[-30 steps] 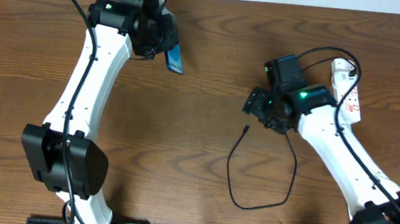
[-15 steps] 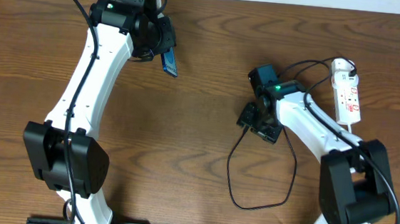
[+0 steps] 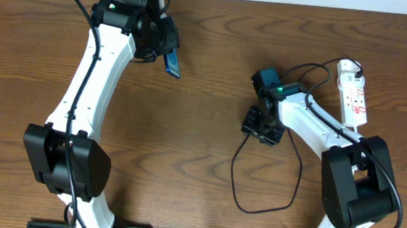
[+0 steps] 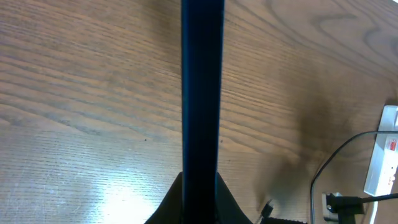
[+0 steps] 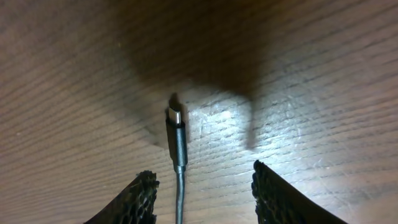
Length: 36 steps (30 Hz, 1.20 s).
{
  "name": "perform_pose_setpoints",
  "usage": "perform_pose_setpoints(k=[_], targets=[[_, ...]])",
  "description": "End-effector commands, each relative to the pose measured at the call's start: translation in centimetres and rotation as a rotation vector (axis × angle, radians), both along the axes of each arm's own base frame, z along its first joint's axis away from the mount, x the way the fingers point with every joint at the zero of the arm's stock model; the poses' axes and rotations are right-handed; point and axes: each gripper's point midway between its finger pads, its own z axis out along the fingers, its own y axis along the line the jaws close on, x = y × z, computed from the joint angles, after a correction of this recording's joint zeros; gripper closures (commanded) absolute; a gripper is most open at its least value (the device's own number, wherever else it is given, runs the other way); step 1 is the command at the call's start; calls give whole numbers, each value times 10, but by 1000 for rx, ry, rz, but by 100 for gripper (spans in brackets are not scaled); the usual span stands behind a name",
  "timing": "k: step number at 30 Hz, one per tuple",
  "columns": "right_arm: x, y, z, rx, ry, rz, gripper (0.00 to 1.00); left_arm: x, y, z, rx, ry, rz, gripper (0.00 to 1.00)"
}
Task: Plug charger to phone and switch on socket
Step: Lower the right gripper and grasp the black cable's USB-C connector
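My left gripper (image 3: 166, 53) is shut on the phone (image 3: 172, 63) and holds it edge-on above the table at the back left; in the left wrist view the phone (image 4: 202, 93) is a dark vertical bar between the jaws (image 4: 200, 208). My right gripper (image 3: 250, 123) is open and low over the charger's connector tip (image 5: 173, 117), which lies on the wood between the fingers (image 5: 202, 186), nearer the left one. The thin black charger cable (image 3: 255, 198) loops toward the front. The white socket strip (image 3: 354, 97) lies at the far right.
The socket strip also shows at the right edge of the left wrist view (image 4: 385, 149). A white cord leaves the strip's near end and a black cable runs by its far end (image 3: 342, 65). The brown wooden table (image 3: 202, 128) spreads between the two arms.
My right gripper has come down to sit over the cable's connector tip. The left gripper tilted the phone slightly a second ago and has held still since.
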Motion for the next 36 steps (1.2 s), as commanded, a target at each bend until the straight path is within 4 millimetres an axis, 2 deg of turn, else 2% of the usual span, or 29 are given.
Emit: perform_pose_setpoints(k=[1, 12, 15, 17, 23, 36], targets=[[-7, 3, -12, 8, 41, 11, 54, 0, 2, 1, 12, -10, -9, 93], [-2, 1, -15, -7, 28, -22, 61, 0, 2, 1, 12, -10, -9, 93], [-1, 2, -15, -5, 25, -23, 65, 0, 2, 1, 12, -10, -9, 94], [-1, 2, -15, -5, 23, -23, 72, 0, 2, 1, 12, -10, -9, 93], [1, 3, -15, -1, 16, -23, 77, 0, 2, 1, 11, -10, -9, 93], [0, 5, -15, 13, 20, -23, 80, 0, 2, 1, 11, -10, -9, 93]])
